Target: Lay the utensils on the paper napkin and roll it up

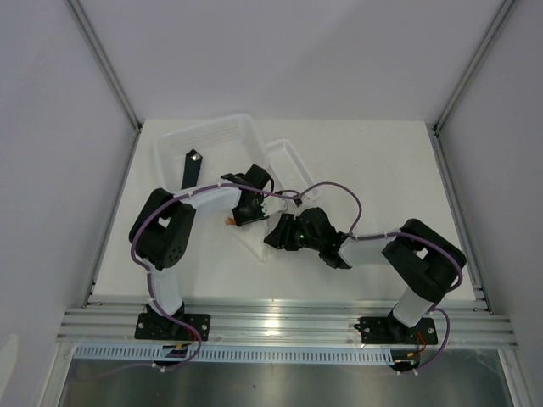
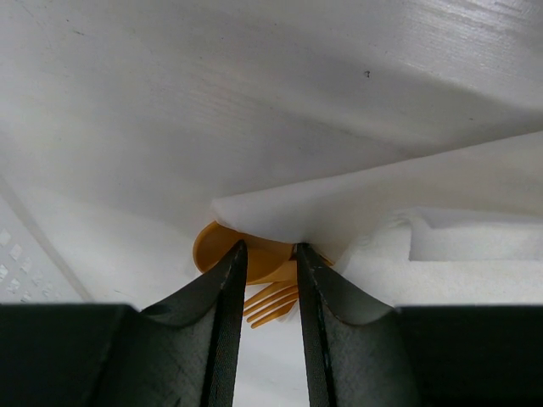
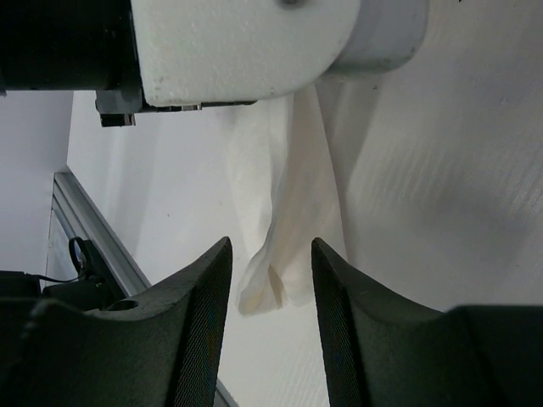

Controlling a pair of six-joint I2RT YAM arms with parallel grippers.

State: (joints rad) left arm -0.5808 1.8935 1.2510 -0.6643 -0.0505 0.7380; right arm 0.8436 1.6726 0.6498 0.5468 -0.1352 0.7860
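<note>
The orange utensils lie under a folded edge of the white paper napkin (image 2: 365,199). A spoon bowl (image 2: 216,248) and fork tines (image 2: 271,303) stick out from under it. My left gripper (image 2: 268,248) stands over them, jaws narrowly parted, tips against the napkin's fold, the orange heads between and beneath them. In the top view the left gripper (image 1: 246,210) has an orange tip (image 1: 229,222) showing beside it. My right gripper (image 1: 276,233) is close by to the right, open and empty. In its wrist view (image 3: 270,248) the napkin's loosely rolled end (image 3: 271,275) lies just beyond the fingertips.
A large clear tray (image 1: 212,134) at the back left holds a black bar with a white dot (image 1: 192,165). A smaller white tray (image 1: 293,157) lies beside it. The tray's patterned corner (image 2: 17,254) shows left of the left gripper. The table's metal rail (image 3: 81,225) runs nearby.
</note>
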